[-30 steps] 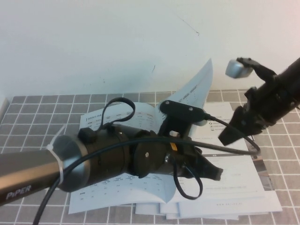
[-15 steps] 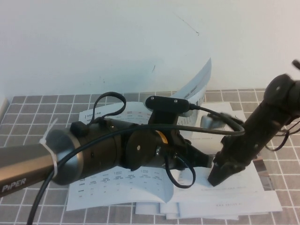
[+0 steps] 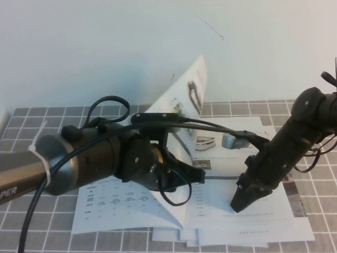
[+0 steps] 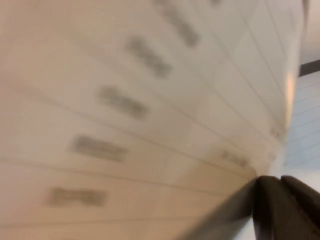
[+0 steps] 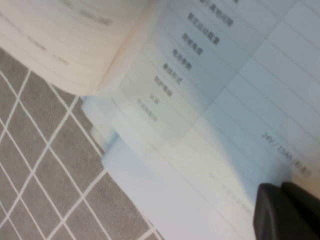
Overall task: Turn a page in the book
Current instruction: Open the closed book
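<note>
1. High view: the book [image 3: 158, 211], a thin white catalogue, lies open on a grey tiled table [image 3: 31, 137], w/ other white booklets [image 3: 295, 232] stacked under it.
2. The page [image 3: 184, 95] stands lifted near the spine, curving up toward the white wall [image 3: 105, 42]; machine photo visible on its face.
3. Left gripper [image 3: 192, 176] sits well above the book's middle, against the raised page. Fingers look pressed together at the page's lower edge; can't tell for sure if the leaf is pinched.
4. Right gripper [image 3: 238, 203] points down, tip on the right-hand sheet, fingers pressed together, nothing between them.
</note>
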Motion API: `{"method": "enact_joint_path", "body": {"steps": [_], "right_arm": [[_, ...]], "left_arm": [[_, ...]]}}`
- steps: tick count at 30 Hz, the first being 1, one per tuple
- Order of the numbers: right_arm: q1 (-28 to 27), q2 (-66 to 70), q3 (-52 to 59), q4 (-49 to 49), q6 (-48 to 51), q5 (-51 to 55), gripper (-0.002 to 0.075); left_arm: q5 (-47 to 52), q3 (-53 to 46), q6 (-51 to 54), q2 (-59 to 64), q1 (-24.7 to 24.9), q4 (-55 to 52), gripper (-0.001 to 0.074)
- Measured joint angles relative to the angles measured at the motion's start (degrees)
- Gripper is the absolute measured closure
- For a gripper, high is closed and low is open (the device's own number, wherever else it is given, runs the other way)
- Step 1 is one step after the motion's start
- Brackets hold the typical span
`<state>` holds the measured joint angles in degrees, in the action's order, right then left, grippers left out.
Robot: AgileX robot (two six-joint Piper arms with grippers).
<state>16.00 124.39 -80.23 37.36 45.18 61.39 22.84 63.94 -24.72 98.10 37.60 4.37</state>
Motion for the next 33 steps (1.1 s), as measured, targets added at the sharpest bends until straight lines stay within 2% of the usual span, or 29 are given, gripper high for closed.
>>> {"method": "enact_joint_path", "body": {"steps": [6,9,24,33], "right_arm": [[0.34,0.00,-0.35,-1.30,-0.44,0.03,0.0726],[0.34,0.00,-0.35,-1.30,-0.57,0.03,0.0726],[0.34,0.00,-0.35,-1.46,-1.91,0.03,0.0726],[0.34,0.00,-0.35,-1.46,-2.42,0.03,0.0726]], "left_arm": [[9.93,0.00,-15.43,0.00,-0.91,-14.83,0.0739],[12.41,0.00,-18.65,0.00,-1.35,-18.82,0.0739],[16.11,0.00,-17.87,7.46,-2.09,-20.41,0.0739],[17.90,0.00,-17.39,4.68,-2.09,-21.83,0.0739]]}}
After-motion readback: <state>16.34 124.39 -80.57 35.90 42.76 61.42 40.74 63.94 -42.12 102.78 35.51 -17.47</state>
